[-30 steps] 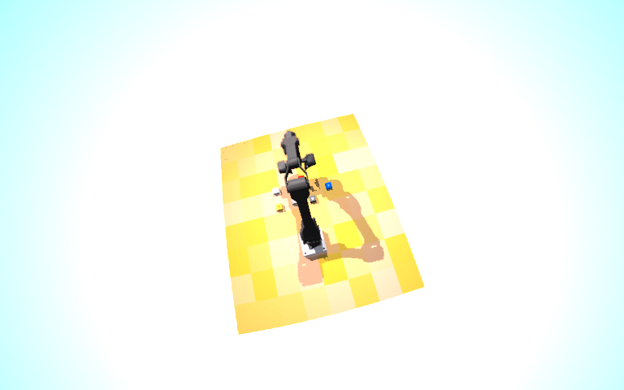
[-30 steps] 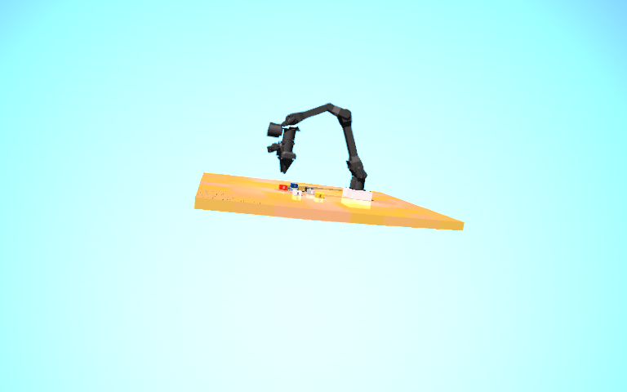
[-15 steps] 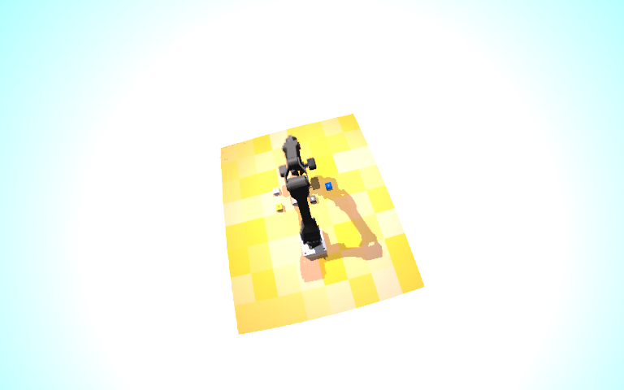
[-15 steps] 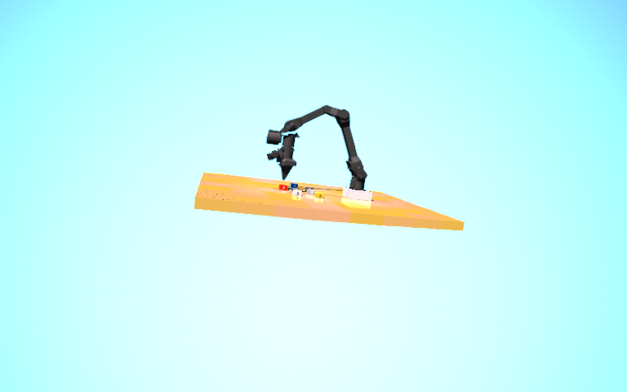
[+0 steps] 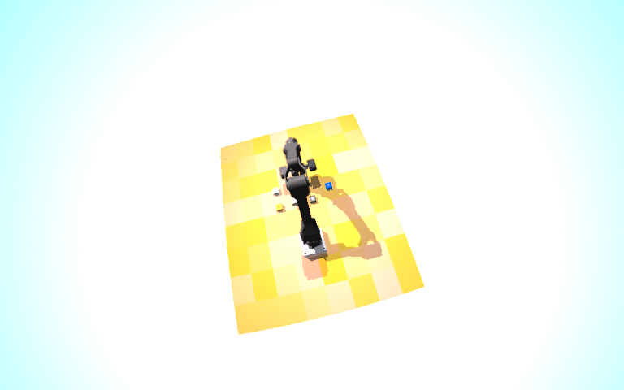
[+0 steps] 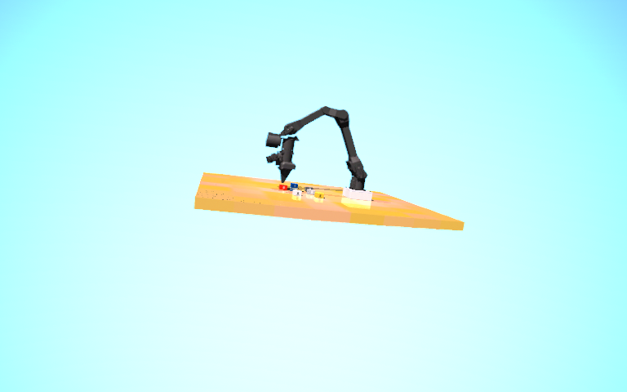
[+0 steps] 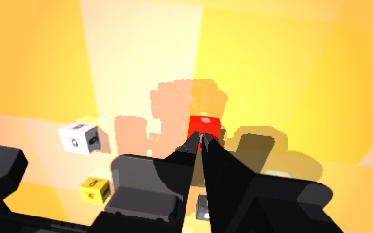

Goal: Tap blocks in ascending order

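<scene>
My gripper [image 6: 282, 180] [image 7: 200, 136] is shut, its tips together at the red block's top, with nothing seen between them; the exterior view shows them just above or touching it. The red block [image 6: 282, 187] [image 7: 205, 127] shows what looks like a 0; the arm hides it in the top view. A white block [image 5: 275, 190] [image 6: 296, 193] [image 7: 79, 139] and a yellow block [image 5: 279, 207] [image 6: 318, 195] [image 7: 93, 190] lie left of the gripper in the wrist view. A blue block [image 5: 328, 185] [image 6: 294, 185], a grey block [image 5: 313, 199] and a partly hidden pale block [image 5: 295, 201] also stand here. Their digits are unclear.
The arm's white base [image 5: 309, 249] [image 6: 357, 196] stands on the yellow checkered table [image 5: 271, 317] [image 6: 240, 206], behind the blocks as seen from the gripper. The arm arches over the middle and hides part of the block group in the top view. Its shadow falls near the blue block.
</scene>
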`<state>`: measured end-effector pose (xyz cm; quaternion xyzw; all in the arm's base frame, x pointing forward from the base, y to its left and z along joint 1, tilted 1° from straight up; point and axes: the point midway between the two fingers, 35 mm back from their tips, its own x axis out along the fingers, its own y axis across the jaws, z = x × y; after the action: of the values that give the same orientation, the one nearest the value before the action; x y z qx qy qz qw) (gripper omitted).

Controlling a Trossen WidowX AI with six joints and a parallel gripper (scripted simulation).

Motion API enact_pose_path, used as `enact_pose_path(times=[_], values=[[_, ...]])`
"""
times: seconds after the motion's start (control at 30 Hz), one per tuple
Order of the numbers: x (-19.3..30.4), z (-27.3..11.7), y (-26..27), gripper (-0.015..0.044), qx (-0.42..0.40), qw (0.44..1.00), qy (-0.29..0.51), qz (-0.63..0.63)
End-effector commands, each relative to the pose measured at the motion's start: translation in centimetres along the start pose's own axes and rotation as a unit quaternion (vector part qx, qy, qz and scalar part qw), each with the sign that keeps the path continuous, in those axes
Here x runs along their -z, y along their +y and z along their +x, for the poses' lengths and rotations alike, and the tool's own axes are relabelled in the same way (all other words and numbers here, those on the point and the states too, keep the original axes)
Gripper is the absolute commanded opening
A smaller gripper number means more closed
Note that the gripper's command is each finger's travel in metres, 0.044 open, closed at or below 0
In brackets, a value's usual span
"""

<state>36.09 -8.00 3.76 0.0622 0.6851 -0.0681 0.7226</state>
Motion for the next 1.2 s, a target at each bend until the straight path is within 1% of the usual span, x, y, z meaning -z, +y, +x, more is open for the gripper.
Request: enact_pose_path(times=[0.0, 0.37, 0.47, 0.67, 0.7, 0.8, 0.87, 1.03, 1.17], values=[[0.2, 1.0, 0.0, 0.0020, -0.001, 1.000, 0.005, -0.002], [0.2, 1.5, 0.0, 0.0020, -0.001, 1.000, 0.005, -0.002], [0.2, -1.2, 0.0, 0.0020, -0.001, 1.000, 0.005, -0.002], [0.2, -1.8, 0.0, 0.0020, -0.001, 1.000, 0.005, -0.002], [0.1, -2.5, 0.0, 0.0020, -0.001, 1.000, 0.005, -0.002], [-0.1, -7.2, 0.0, 0.0020, -0.001, 1.000, 0.005, -0.002], [0.1, -9.3, 0.0, 0.0020, -0.001, 1.000, 0.005, -0.002], [0.3, -9.6, -0.1, 0.0020, -0.001, 1.000, 0.005, -0.002], [4.0, -10.3, -1.8, 0.0020, 0.000, 1.000, 0.007, -0.002]])
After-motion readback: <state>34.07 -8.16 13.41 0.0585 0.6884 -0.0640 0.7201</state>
